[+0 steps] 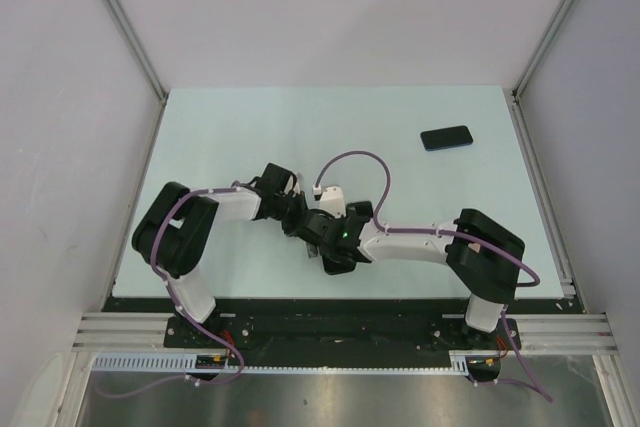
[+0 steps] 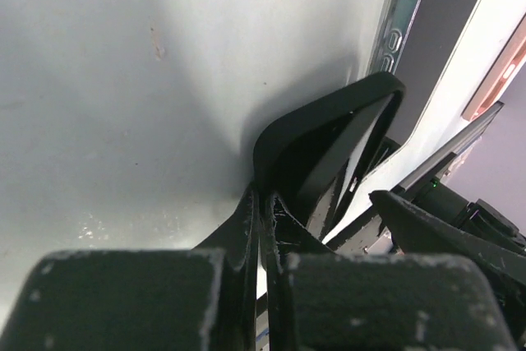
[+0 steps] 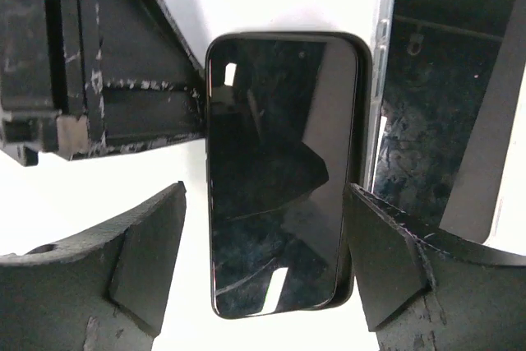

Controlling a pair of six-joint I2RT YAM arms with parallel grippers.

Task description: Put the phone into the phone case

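My left gripper (image 2: 263, 203) is pinched tight on the black case (image 2: 279, 137) at its rim. My right gripper (image 3: 265, 240) stands wide and holds nothing, its jaws flanking the phone (image 3: 279, 145), which looks seated in that case near mid-table. It's slick, stiff glass in a soft rim, so I'd take the long edges. A clear-shelled slab (image 3: 444, 96) crowds one side; the table (image 1: 250, 137) offers room far left.

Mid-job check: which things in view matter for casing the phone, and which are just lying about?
For the job:
- phone, between the fingers of the open right hand
- black case around it, its edge pinched by the shut left hand

Lying about:
- clear-cased phone, right beside the black case
- lone phone, far off to the right
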